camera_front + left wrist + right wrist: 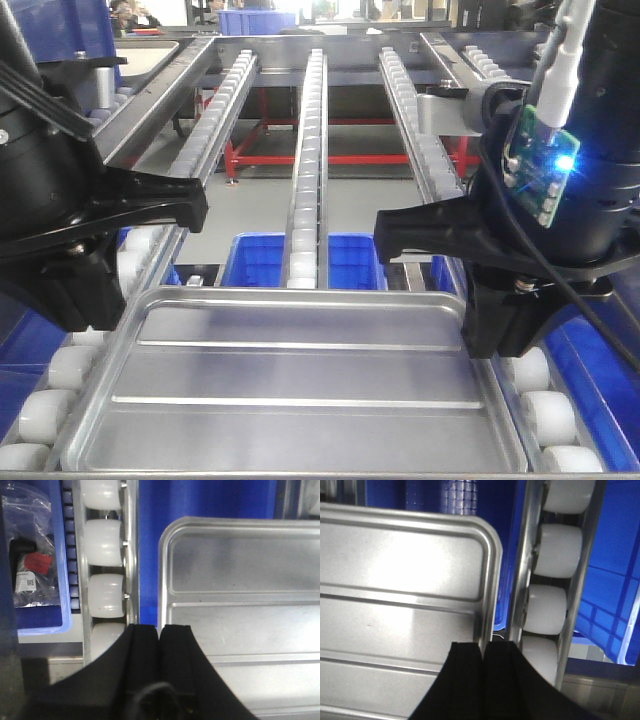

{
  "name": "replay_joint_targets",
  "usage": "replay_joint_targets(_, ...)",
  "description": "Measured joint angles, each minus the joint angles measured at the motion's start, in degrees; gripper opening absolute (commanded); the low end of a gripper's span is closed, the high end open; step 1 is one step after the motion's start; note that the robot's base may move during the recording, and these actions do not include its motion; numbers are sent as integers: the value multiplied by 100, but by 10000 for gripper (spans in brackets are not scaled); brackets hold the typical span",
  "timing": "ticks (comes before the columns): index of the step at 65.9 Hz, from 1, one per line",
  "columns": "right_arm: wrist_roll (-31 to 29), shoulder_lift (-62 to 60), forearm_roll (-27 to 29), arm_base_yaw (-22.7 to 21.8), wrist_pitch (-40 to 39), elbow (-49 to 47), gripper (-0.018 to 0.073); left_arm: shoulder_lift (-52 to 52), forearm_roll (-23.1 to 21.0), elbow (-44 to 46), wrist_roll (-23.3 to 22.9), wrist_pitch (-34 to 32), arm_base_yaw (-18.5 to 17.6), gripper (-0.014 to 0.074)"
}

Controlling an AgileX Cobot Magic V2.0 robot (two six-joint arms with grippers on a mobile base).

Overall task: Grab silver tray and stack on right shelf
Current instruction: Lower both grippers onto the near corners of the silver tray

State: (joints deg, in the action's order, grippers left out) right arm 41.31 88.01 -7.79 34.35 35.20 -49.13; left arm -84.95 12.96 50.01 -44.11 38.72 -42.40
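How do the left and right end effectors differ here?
The left end effector is over the tray's left rim; the right end effector is over its right rim. The right one carries a green board lit blue; the left shows none. Both are black and shut.

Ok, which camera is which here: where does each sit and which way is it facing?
Left wrist: on the left arm, looking along the left gripper, shut over the left rim of the silver tray, white rollers beside it.
Right wrist: on the right arm, looking along the right gripper, shut over the tray's right rim.
Front: on the robot's front, facing forward up the right shelf; both grippers show.
Shared: all three see the tray and the roller lanes flanking it.
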Motion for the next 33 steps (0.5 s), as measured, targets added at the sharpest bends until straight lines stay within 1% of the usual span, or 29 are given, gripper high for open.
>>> replay_joint_targets(7,0,0,0,0,8,0,63,0,0,0,0,24,0,-85)
replay_joint_targets(11,13,0,0,0,22,0,102,0,0,0,0,37,0,-45)
replay_joint_targets(13,13,0,0,0,22,0,126,0,0,0,0,37,0,15)
replay_joint_targets(14,13,0,0,0,22,0,145,0,0,0,0,47,0,30)
replay_joint_targets(16,13,0,0,0,32,0,198,-9,0,0,0,46,0,96)
replay_joint_targets(19,13,0,0,0,32,0,290,-45,-10,0,0,46,0,229)
replay_joint_targets(21,13,0,0,0,32,0,330,-68,-20,0,0,34,0,291)
replay_joint_targets(22,26,0,0,0,32,0,347,-81,-21,0,0,18,0,309)
replay_joint_targets(24,39,12,0,0,32,0,374,-108,-34,0,0,-39,0,330)
replay_joint_targets(26,41,35,0,0,32,0,394,-137,-46,0,0,-88,0,333)
replay_joint_targets(33,50,196,0,0,32,0,395,-214,-35,0,9,-179,0,298)
